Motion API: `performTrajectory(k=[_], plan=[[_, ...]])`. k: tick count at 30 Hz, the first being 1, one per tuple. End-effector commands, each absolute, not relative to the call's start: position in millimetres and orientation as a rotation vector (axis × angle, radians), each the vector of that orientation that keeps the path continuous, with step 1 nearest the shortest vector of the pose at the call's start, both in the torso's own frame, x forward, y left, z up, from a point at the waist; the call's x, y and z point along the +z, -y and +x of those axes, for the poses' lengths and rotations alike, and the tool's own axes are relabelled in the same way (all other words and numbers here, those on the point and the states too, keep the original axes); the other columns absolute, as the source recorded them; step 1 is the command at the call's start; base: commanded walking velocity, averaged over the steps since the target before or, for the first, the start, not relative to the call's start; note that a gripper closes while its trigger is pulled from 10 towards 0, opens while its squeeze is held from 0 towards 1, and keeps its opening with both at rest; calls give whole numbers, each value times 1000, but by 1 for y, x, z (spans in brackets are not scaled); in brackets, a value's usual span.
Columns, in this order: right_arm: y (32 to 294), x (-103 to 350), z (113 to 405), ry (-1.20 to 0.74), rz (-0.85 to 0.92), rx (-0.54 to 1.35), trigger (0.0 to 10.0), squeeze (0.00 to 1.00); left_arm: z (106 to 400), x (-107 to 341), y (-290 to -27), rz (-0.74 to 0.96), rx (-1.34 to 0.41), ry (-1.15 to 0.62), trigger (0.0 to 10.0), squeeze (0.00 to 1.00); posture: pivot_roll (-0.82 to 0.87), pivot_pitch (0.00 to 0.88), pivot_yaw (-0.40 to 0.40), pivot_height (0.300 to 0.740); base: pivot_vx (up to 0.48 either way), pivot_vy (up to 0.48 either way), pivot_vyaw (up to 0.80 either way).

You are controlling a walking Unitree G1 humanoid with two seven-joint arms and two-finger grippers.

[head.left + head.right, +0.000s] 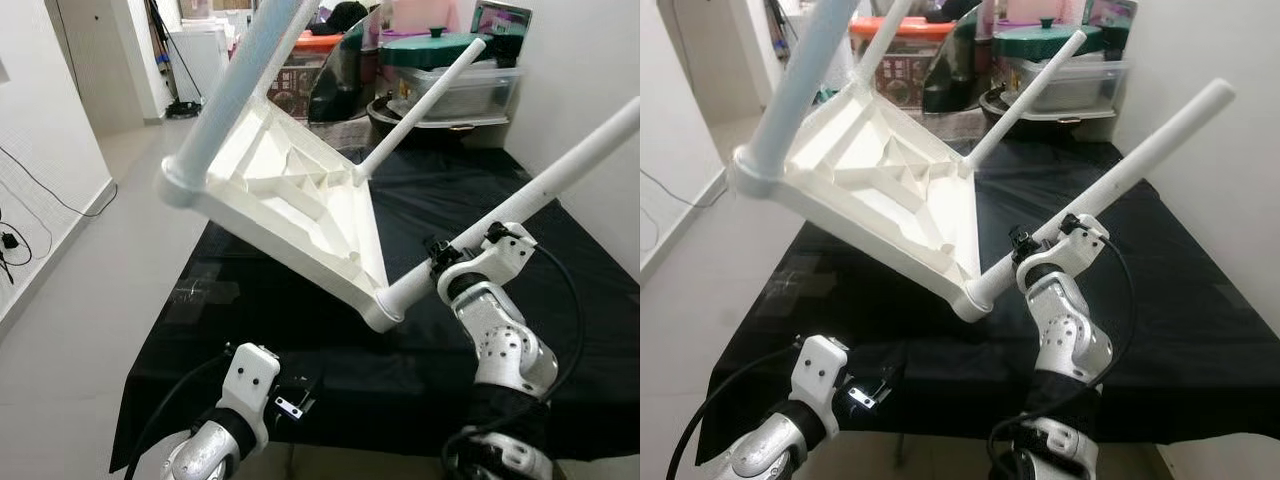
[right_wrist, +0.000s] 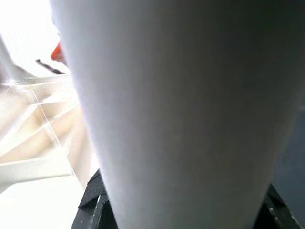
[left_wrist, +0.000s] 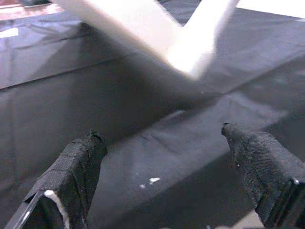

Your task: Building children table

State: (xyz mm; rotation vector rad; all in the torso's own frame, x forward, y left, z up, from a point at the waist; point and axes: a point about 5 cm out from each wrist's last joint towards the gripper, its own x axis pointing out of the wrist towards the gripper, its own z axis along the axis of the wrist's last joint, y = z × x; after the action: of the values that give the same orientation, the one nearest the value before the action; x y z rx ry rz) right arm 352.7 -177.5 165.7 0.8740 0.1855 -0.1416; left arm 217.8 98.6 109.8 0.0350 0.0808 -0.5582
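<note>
Looks near finished: white children's table carrying at least three fitted legs, tilted in the air above the black-draped worktop. Right gripper clamped round the nearest leg, just beyond its corner socket. Left gripper spread wide and holding nothing, the table's near corner just ahead of its fingertips. Probably left: turning it upright, standing it down.

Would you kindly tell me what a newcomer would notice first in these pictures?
A white children's table hangs tilted, underside up, above the black-covered table. The right tool grips one of its legs near the corner. The left tool waits open, low at the front edge.
</note>
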Motion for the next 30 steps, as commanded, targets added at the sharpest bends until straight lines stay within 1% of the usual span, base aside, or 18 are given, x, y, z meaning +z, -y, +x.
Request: performTrajectory(k=[1, 6, 9, 10, 11, 12, 13, 15, 20, 22, 26, 28, 30], plan=[[125, 139, 352, -388, 1029, -70, 0, 0, 215, 109, -100, 46, -564, -98, 10000, 0, 161, 39, 6, 740, 0, 0, 0], [111, 133, 351, -439, 1058, -79, 0, 0, 213, 109, -100, 44, -565, -102, 10000, 0, 163, 42, 6, 740, 0, 0, 0], [106, 129, 351, -456, 1072, -132, 0, 0, 211, 109, -99, 43, -567, -105, 10000, 0, 166, 44, 4, 740, 0, 0, 0], [105, 129, 350, -447, 1067, -163, 10000, 0, 210, 109, -99, 42, -568, -107, 10000, 0, 167, 46, 0, 740, 0, 0, 0], [105, 129, 350, -447, 1067, -163, 10000, 0, 210, 109, -99, 42, -568, -107, 10000, 0, 167, 46, 0, 740, 0, 0, 0], [106, 130, 350, -435, 1042, -207, 10000, 0, 209, 109, -99, 41, -569, -109, 10000, 0, 166, 44, 2, 740, 0, 0, 0], [106, 131, 349, -429, 1056, -254, 10000, 0, 209, 109, -99, 39, -569, -111, 10000, 0, 164, 42, -1, 740, 0, 0, 0], [106, 131, 349, -429, 1056, -254, 10000, 0, 209, 109, -99, 39, -569, -111, 10000, 0, 164, 42, -1, 740, 0, 0, 0], [106, 130, 346, -430, 1108, -330, 10000, 0, 208, 110, -98, 36, -571, -114, 10000, 0, 167, 39, -3, 740, 0, 0, 0], [108, 124, 340, -440, 1113, -403, 10000, 0, 208, 110, -97, 36, -573, -116, 10000, 0, 165, 39, -2, 740, 0, 0, 0], [110, 123, 339, -437, 1118, -425, 10000, 0, 208, 110, -97, 36, -573, -117, 10000, 0, 165, 39, -2, 740, 0, 0, 0], [110, 122, 337, -432, 1137, -431, 10000, 0, 208, 110, -97, 36, -574, -118, 10000, 0, 167, 38, -3, 740, 0, 0, 0], [112, 116, 334, -424, 1224, -447, 10000, 0, 207, 111, -97, 36, -575, -121, 10000, 0, 170, 43, 4, 740, 0, 0, 0]])
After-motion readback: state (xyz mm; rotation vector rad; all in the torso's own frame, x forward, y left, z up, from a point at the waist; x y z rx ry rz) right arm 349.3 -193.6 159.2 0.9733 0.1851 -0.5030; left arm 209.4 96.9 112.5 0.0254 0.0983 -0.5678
